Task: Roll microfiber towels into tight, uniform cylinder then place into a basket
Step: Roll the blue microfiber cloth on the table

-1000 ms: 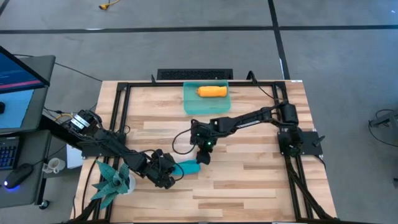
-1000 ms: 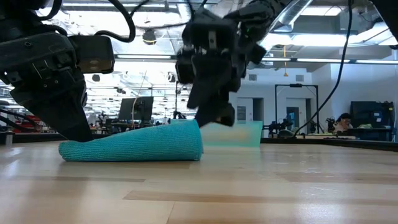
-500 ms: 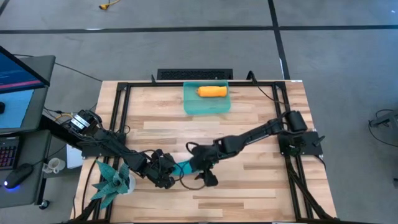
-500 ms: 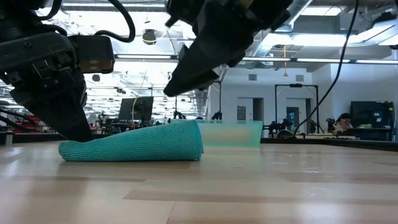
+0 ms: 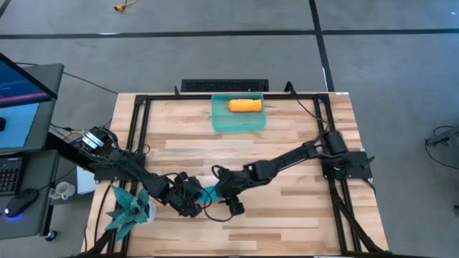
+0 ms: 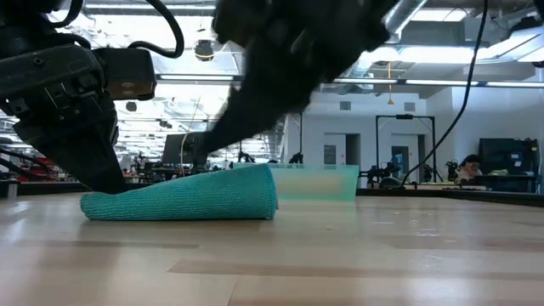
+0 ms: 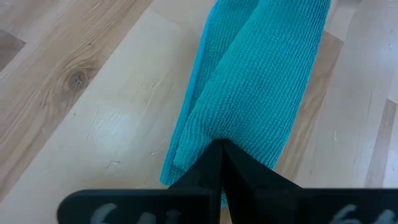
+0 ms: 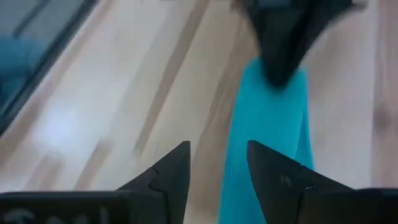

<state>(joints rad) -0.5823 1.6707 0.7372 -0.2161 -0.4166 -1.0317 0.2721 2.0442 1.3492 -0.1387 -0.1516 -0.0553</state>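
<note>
The teal-blue towel (image 6: 183,200) lies rolled on the table near the front, its long side down. My left gripper (image 7: 221,146) is shut at the roll's left end. My right gripper (image 8: 217,165) is open and hovers slanting down over the roll's right end (image 5: 210,193); in the low view it hangs blurred above the towel (image 6: 255,93), touching nothing that I can see. The orange towel (image 5: 244,105) lies rolled inside the sea-green basket (image 5: 222,122) at the table's far edge. My left gripper presses its shut fingertips (image 7: 219,163) down on the top of the teal roll's left end (image 7: 214,134), coming slanting down from the table's left. The cloth dents and puckers at the tips, and this end lies flattened on the table (image 6: 95,206).
A spiky teal plant (image 5: 133,208) stands at the near left corner, close in front of my left arm. A black metal frame (image 5: 136,107) runs around the table's edge. Bare wood lies between the towel and the basket (image 6: 319,181).
My right gripper has swung from the middle of the table toward the near edge and the left, rolling its wrist, and now hangs over the teal roll's right end. The towel and my left gripper have kept still.
</note>
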